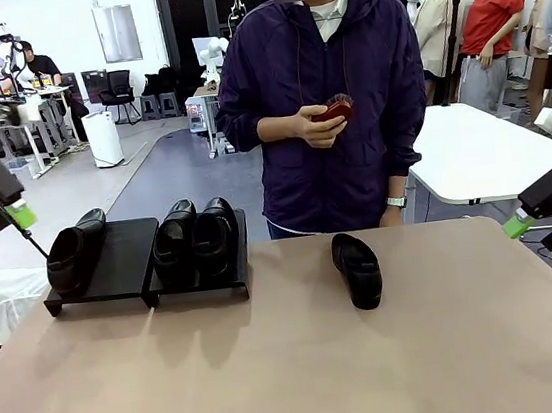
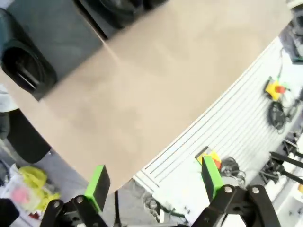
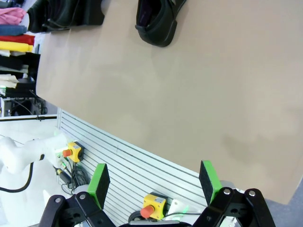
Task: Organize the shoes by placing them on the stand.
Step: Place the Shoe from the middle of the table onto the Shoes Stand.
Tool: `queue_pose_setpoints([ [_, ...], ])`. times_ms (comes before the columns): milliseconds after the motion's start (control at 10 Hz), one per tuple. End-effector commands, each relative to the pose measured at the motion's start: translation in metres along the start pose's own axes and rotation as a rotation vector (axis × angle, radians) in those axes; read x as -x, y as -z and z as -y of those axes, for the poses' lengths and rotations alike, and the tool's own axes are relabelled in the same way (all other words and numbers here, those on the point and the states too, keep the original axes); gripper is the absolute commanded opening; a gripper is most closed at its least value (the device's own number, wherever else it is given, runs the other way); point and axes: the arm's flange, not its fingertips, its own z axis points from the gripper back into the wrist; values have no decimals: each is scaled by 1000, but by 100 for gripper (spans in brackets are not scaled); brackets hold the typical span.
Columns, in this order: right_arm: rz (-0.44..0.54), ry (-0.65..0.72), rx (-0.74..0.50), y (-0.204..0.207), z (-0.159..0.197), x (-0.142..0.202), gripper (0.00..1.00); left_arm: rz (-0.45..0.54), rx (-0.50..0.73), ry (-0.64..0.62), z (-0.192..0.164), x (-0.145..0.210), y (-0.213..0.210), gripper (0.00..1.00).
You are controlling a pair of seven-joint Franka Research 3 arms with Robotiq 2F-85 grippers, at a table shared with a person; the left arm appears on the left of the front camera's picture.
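Note:
The black stand (image 1: 126,255) sits at the table's far left. One glossy black shoe (image 1: 72,254) rests on its left panel, and two more shoes (image 1: 196,238) lie side by side on the right panel. A further shoe (image 1: 357,269) lies on the table near the middle, heel toward me. My left gripper (image 1: 13,212) hangs open above and left of the stand, holding nothing. In the left wrist view the left gripper (image 2: 154,182) looks down at the bare table beside the stand. My right gripper (image 1: 522,223) is open at the right edge. In its own wrist view the right gripper (image 3: 154,182) faces the loose shoe (image 3: 158,21).
A person stands at the far side of the tan table (image 1: 296,365), holding a small dark-red object (image 1: 333,111) in one hand. A white table (image 1: 481,151) stands behind on the right. The right half of the stand's left panel is bare.

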Motion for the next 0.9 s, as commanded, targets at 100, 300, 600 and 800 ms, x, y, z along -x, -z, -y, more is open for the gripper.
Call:
queue_pose_setpoints([
  [100,15,13,-14,-1,-2,-2,100,459,53,-147,10,99,44,100],
  [300,15,13,-14,-1,-2,-2,100,637,236,-180,-6,129,78,100],
  [600,15,13,-14,-1,-2,-2,100,595,239,-284,-16,134,68,100],
  [800,15,13,-14,-1,-2,-2,100,595,239,-284,-16,134,68,100],
])
